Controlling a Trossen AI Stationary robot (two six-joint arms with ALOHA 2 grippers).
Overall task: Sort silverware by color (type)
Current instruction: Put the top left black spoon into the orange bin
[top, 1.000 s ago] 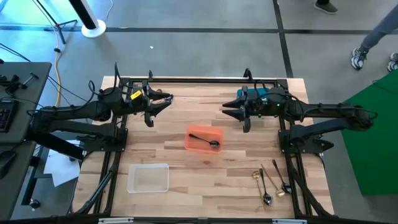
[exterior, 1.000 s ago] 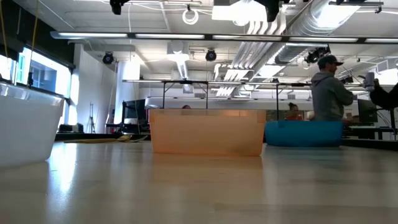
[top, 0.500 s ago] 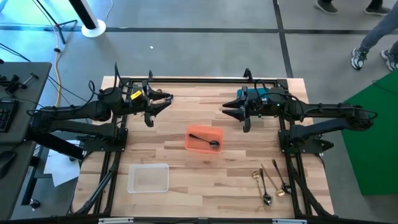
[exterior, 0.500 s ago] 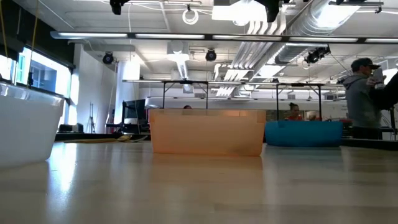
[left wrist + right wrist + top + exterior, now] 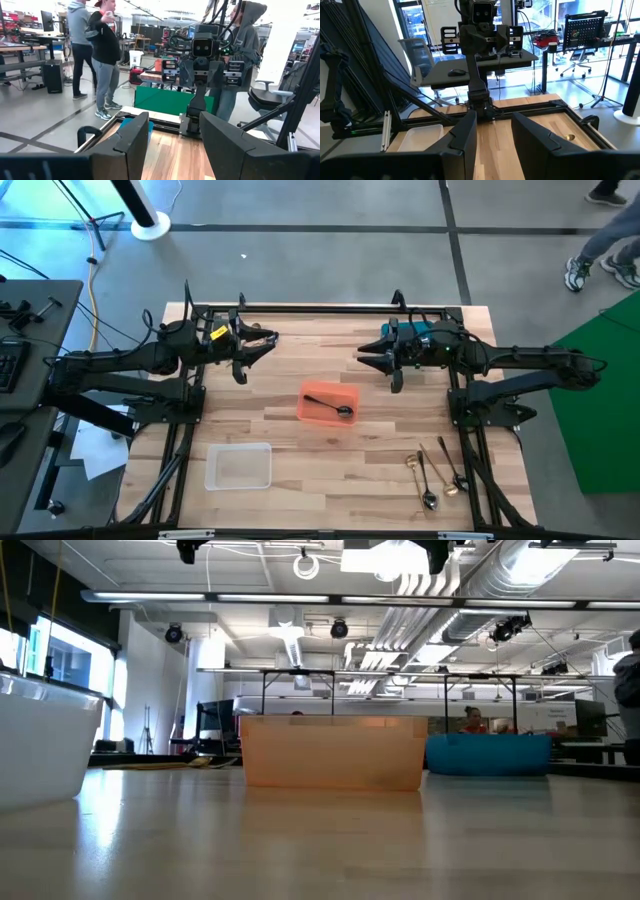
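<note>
The silverware lies loose on the wooden table near its near right corner: a gold spoon, a silver spoon and a black piece among them. One black spoon lies inside the orange bin at the table's middle. My left gripper hovers open at the far left, high above the table and pointing level toward the right. My right gripper hovers open at the far right, facing it. Nothing is between the fingers of either gripper.
A clear white bin stands at the near left; it also shows in the low view, as does the orange bin. Bare table lies between the bins and the loose silverware. People stand in the room beyond the table.
Both arms have kept still. A person in the room behind the table has walked off toward the right of the low view.
</note>
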